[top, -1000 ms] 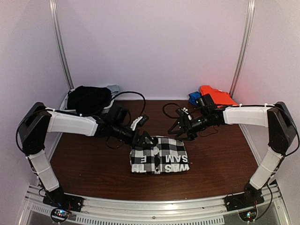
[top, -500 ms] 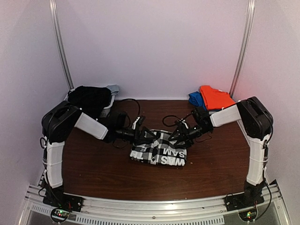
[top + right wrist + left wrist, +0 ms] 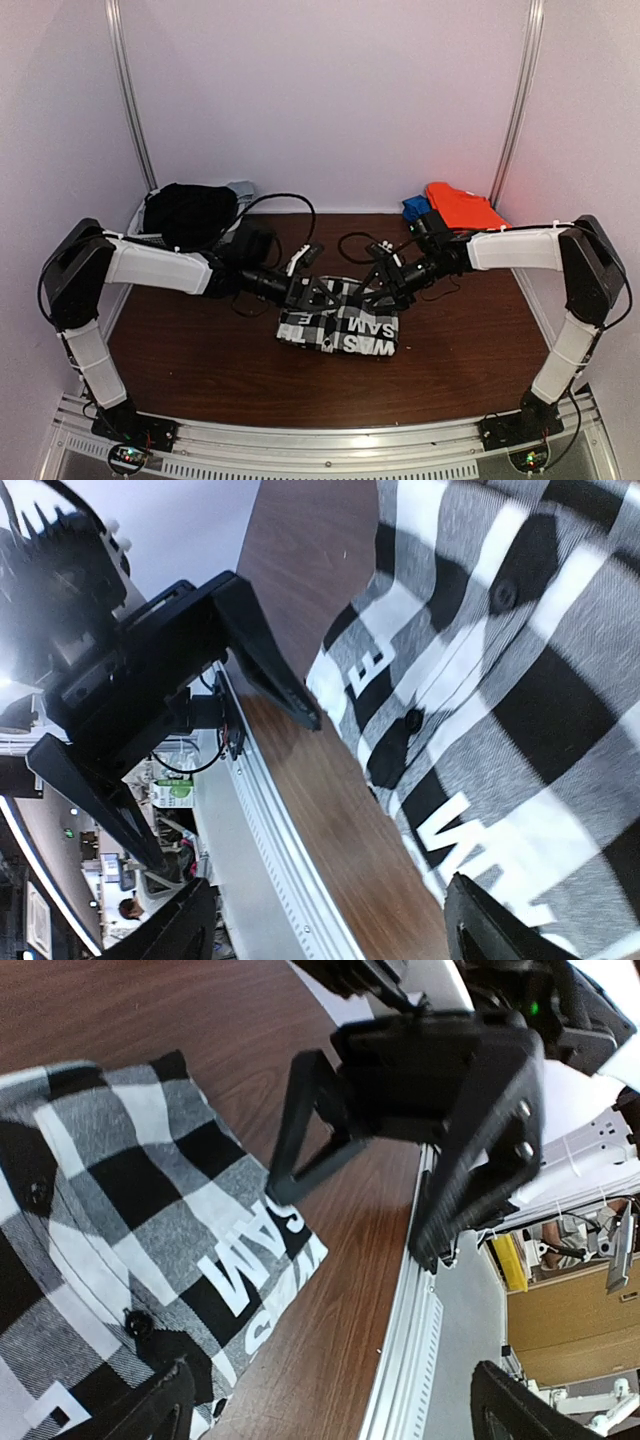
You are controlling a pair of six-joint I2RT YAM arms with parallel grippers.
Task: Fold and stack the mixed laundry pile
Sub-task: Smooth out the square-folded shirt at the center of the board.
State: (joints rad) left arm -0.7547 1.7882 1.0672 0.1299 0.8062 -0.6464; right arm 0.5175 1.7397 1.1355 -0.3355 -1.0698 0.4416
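1. Overhead: checked shirt lies folded at the centre of the tabletop; my left end effector and right end effector face each other over its far edge.
2. Left wrist: left one wide open, empty.
3. Right wrist: right one spread, empty; I should pinch both far corners evenly.

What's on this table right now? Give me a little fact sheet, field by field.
Centre: folded black-and-white checked shirt, lettering showing
Back left: black garment, bunched
Back right: orange garment, blue cloth beside it
Left gripper: open, at the shirt's far edge
Right gripper: open, facing it
Held: nothing
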